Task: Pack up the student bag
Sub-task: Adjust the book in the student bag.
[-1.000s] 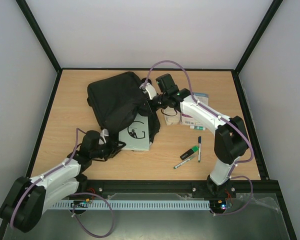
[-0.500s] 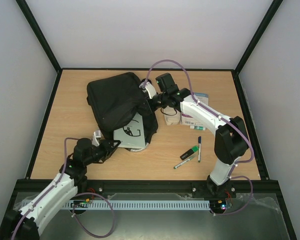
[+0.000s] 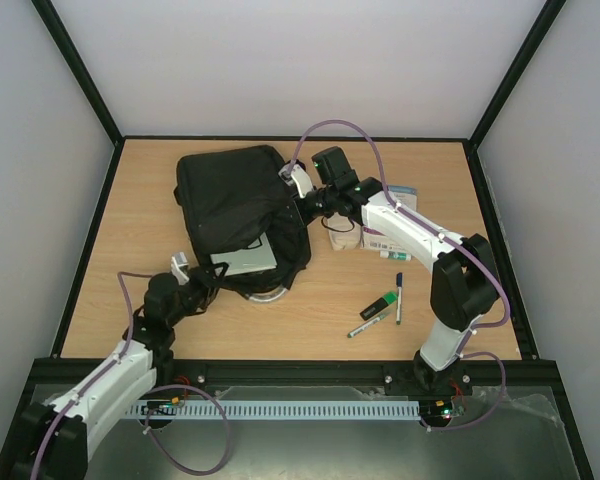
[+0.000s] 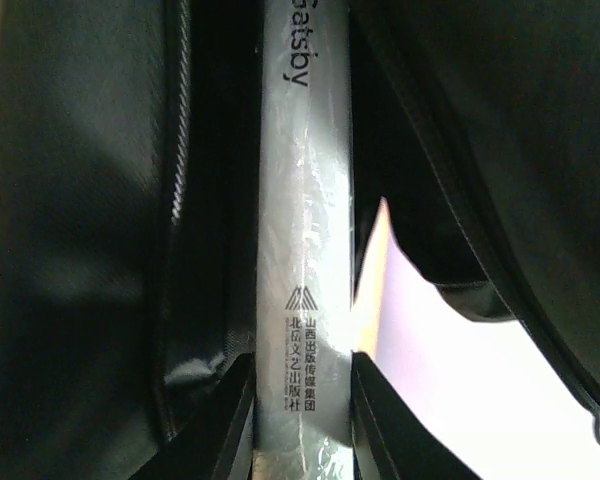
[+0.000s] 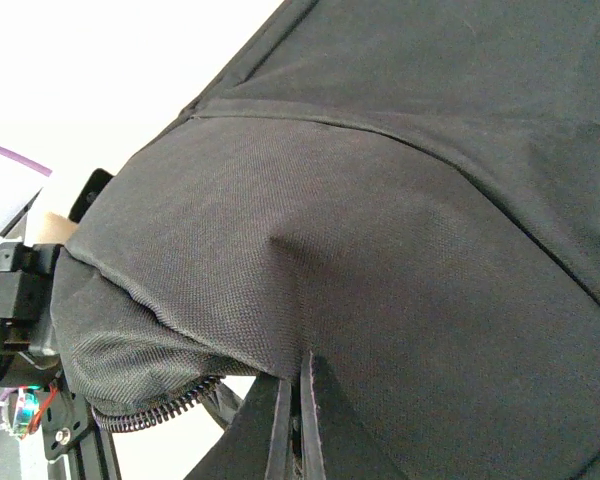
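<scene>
The student bag (image 3: 235,195), black fabric, lies at the middle left of the table with its mouth facing the near side. A pale grey book (image 3: 248,258) sits partly inside that mouth. My left gripper (image 3: 208,277) is shut on the book's near edge. In the left wrist view the silver spine of the book (image 4: 302,250) runs between both fingers of that gripper (image 4: 302,425), with bag fabric (image 4: 80,220) on each side. My right gripper (image 3: 303,205) is shut on the bag's right edge and holds it up. The right wrist view shows the gripper (image 5: 302,400) pinching a fold of the bag (image 5: 400,230) beside the zip (image 5: 150,410).
A green highlighter (image 3: 382,303), a dark pen (image 3: 398,285) and another pen (image 3: 365,325) lie right of centre. A pale roll (image 3: 342,238), a small box (image 3: 385,241) and a card (image 3: 401,190) sit under and behind the right arm.
My left arm moved to the left and toward the far side and turned the book, which now sits deeper in the bag's mouth. The right gripper kept its hold on the bag.
</scene>
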Action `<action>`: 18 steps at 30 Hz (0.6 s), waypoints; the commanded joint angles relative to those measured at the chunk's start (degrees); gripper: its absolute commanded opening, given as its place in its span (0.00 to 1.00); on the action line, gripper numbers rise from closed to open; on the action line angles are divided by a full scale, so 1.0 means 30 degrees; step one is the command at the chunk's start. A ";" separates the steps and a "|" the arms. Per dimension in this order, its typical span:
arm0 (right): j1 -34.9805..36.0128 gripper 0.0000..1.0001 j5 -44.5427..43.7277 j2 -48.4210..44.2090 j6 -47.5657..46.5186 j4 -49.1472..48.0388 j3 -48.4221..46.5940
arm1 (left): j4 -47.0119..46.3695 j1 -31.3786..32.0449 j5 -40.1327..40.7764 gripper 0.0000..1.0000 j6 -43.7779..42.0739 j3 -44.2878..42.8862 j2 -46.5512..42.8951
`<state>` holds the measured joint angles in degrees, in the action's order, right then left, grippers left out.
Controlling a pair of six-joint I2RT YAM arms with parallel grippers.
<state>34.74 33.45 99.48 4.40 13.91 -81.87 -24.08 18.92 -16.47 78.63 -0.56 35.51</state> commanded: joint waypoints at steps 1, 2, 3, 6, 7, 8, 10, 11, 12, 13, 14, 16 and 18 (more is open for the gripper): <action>0.0080 0.01 0.1042 -0.0635 0.0257 -0.0047 -0.0189 | -0.3342 -0.0262 0.0702 0.02 -0.2051 -0.2137 0.1164; 0.0080 0.01 0.1023 -0.0615 0.0234 0.0001 -0.0221 | -0.3100 -0.0259 0.0688 0.02 -0.2192 -0.2624 0.1669; 0.0080 0.01 0.1028 -0.0583 0.0206 0.0040 -0.0284 | -0.2858 -0.0251 0.0685 0.02 -0.2359 -0.3132 0.2183; 0.0080 0.01 0.1154 -0.0512 0.0218 0.0094 -0.0340 | -0.2276 -0.0260 0.0763 0.02 -0.2954 -0.4518 0.3814; 0.0080 0.01 0.1194 -0.0511 0.0222 0.0081 -0.0364 | -0.2352 -0.0258 0.0794 0.02 -0.3107 -0.4844 0.4341; 0.0080 0.01 0.1207 -0.0533 0.0215 0.0065 -0.0364 | -0.2435 -0.0262 0.0838 0.02 -0.3210 -0.5160 0.4868; 0.0080 0.01 0.1237 -0.0538 0.0230 0.0083 -0.0431 | -0.2982 -0.0242 0.0714 0.02 -0.3268 -0.5619 0.5955; 0.0065 0.01 0.1256 -0.0507 0.0235 0.0102 -0.0486 | -0.3651 -0.0238 0.0586 0.02 -0.3208 -0.5773 0.6505; 0.0074 0.01 0.1310 -0.0492 0.0272 0.0123 -0.0547 | -0.4062 -0.0219 0.0457 0.02 -0.3117 -0.5972 0.7279; 0.0079 0.01 0.1353 -0.0458 0.0277 0.0158 -0.0639 | -0.4384 -0.0191 0.0371 0.02 -0.3098 -0.6213 0.7872; 0.0080 0.01 0.1406 -0.0376 0.0277 0.0214 -0.0777 | -0.4710 -0.0180 0.0349 0.02 -0.3117 -0.6462 0.8481; 0.0080 0.01 0.1562 -0.0208 0.0241 0.0373 -0.1069 | -0.5086 -0.0091 0.0464 0.02 -0.3243 -0.7095 0.9567; 0.0080 0.01 0.1607 -0.0068 0.0120 0.0579 -0.1289 | -0.5178 -0.0069 0.0601 0.02 -0.3526 -0.7679 1.0590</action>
<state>34.68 34.41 99.48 4.54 14.15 -82.37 -26.02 18.35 -15.09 71.90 -17.45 64.01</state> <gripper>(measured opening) 0.008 0.160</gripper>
